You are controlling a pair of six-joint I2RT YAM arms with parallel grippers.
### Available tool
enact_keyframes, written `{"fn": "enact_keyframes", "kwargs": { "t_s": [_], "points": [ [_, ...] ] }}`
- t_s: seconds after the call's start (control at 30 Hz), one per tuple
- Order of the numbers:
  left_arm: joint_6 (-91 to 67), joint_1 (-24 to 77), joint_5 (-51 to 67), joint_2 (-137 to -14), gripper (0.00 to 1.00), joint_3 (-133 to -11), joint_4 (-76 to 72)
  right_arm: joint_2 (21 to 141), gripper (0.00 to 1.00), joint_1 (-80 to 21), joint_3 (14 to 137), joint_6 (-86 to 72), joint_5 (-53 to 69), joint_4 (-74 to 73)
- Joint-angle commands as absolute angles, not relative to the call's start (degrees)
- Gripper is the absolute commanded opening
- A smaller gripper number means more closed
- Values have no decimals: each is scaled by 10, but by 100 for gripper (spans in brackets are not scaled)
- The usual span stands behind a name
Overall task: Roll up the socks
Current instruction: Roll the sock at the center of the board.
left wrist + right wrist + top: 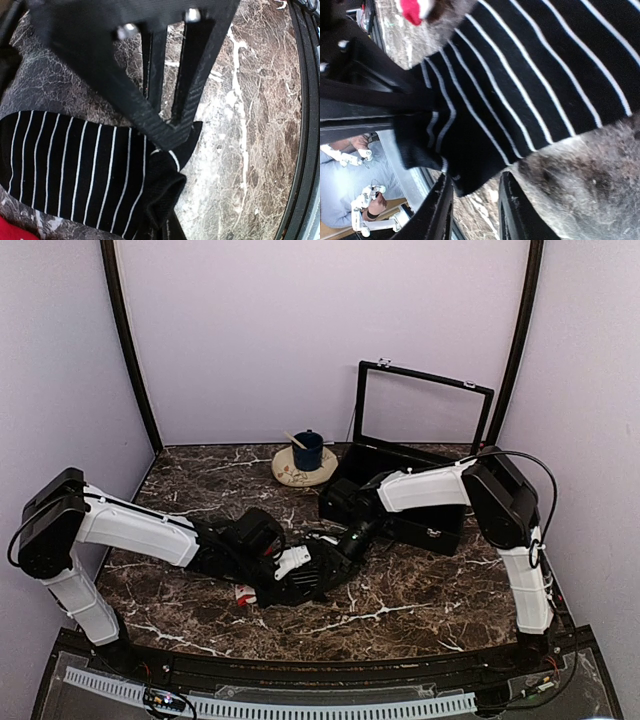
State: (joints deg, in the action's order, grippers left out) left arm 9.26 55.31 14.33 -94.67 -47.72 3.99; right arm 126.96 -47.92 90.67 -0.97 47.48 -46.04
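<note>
Two claws at one end of the black sock (75,170)
The left claw (167,127) pinches its hem, probably as an anchor for rolling; the right claw (472,210) stands part-open beside it, gripping nothing.

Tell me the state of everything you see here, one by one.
black striped sock, mostly flat, one end pinched
red sock, mostly hidden
left gripper, shut on the black striped sock
right gripper, open
case, lid up
mug, upright on saucer

From above, the left gripper (300,578) hides nearly all the striped sock (75,170); the red sock (243,592) barely peeks out, cut off at the wrist views' edges.
</note>
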Motion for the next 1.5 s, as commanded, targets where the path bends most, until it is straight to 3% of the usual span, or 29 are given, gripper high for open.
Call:
{"fn": "enact_keyframes", "kwargs": {
  "t_s": [0.0,0.8,1.47],
  "points": [
    [91,541,182,-953,0,-501,87,1241,31,-469,885,-25,460,-425],
    [98,489,343,-1049,0,-604,248,1012,34,-465,594,-133,246,-122],
    [104,433,464,-1135,0,-661,323,885,36,-679,479,-48,-39,-6]
  ]
}}
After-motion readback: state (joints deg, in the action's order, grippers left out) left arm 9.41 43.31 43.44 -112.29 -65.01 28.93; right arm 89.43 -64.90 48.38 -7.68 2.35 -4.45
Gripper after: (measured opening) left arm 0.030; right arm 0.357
